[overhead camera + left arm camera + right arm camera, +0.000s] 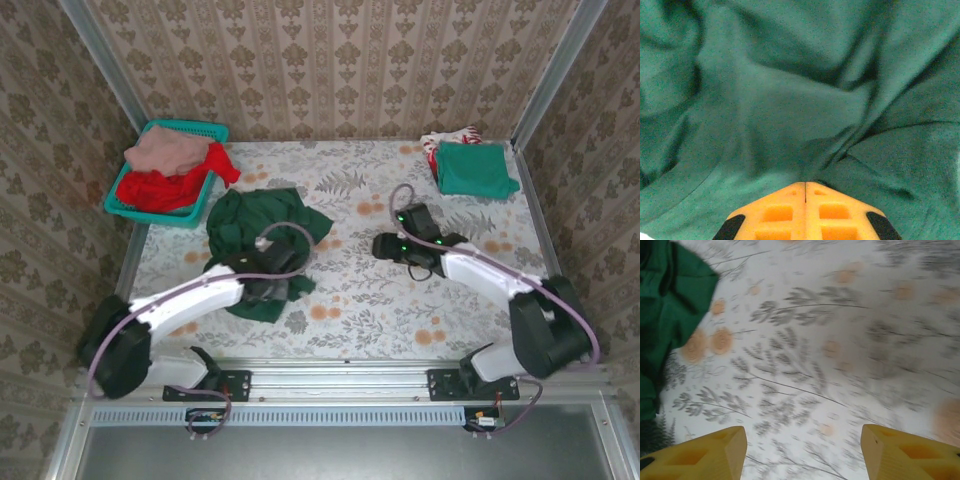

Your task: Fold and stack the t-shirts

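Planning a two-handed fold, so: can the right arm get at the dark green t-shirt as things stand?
Probably yes. The right gripper hangs open over bare table, and the dark green t-shirt has its edge just beside it, with nothing between them.

Floral table (380, 300): basket (190, 128) far-left, dark green t-shirt (245, 220) centre, folded stack (475, 170) far-right.

Green t-shirt (252, 215) under left gripper (278, 288)
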Motion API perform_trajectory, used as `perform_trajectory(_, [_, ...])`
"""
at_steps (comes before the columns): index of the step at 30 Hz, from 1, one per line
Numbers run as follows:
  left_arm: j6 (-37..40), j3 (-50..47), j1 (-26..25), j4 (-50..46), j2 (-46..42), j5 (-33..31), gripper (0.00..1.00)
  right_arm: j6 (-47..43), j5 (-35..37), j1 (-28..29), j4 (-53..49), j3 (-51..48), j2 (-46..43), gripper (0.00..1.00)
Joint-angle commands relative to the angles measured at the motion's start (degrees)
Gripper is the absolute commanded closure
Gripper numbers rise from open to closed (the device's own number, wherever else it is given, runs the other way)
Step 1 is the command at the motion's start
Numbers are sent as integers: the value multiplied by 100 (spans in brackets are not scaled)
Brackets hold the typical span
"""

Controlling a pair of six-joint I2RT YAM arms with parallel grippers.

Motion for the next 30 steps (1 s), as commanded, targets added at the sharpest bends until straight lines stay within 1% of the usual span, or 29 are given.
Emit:
perform_trajectory(1, [-293, -525, 348, 266, -610, 359, 100, 25, -1, 422, 90, 776, 736, 34])
perform_trajectory(4, [-245, -544, 504, 112, -824, 335, 100, -6, -35, 736, 8, 1504, 1537, 33])
perform_trajectory(7, [-215, -503, 583, -74, -825, 287, 100, -77, -21, 900, -53, 2235, 2285, 33])
perform_trajectory(12, [-222, -591, 721, -188, -1005, 317, 100, -205, 93, 958, -523, 3700, 3555, 33])
perform_trajectory(14, [-231, -607, 810, -201, -1138, 369, 100, -255, 333, 990, -943, 4289, 3999, 33])
perform_trajectory(17, [-217, -575, 1002, -260, -1387, 490, 100, -272, 649, 1020, -1449, 4818, 4423, 34])
perform_trajectory(21, [-133, -340, 1245, -642, -1793, 463, 100, -276, 1077, 1129, -1776, 5016, 4618, 37])
perform_trajectory(22, [-81, -266, 1307, -740, -1886, 448, 100, -304, 1127, 1160, -1803, 5096, 4677, 40])
perform_trajectory(25, [60, -73, 1496, -877, -2084, 516, 100, -362, 1003, 1200, -2102, 5360, 4856, 62])
perform_trajectory(26, [105, -4, 1554, -911, -2112, 541, 100, -388, 1016, 1229, -2176, 5401, 4864, 68])
perform_trajectory(28, [164, 151, 1634, -1031, -2132, 500, 100, -451, 1222, 1304, -2299, 5369, 4783, 75])
perform_trajectory(30, [205, 297, 1699, -1176, -2164, 446, 100, -496, 1443, 1353, -2359, 5211, 4617, 88])
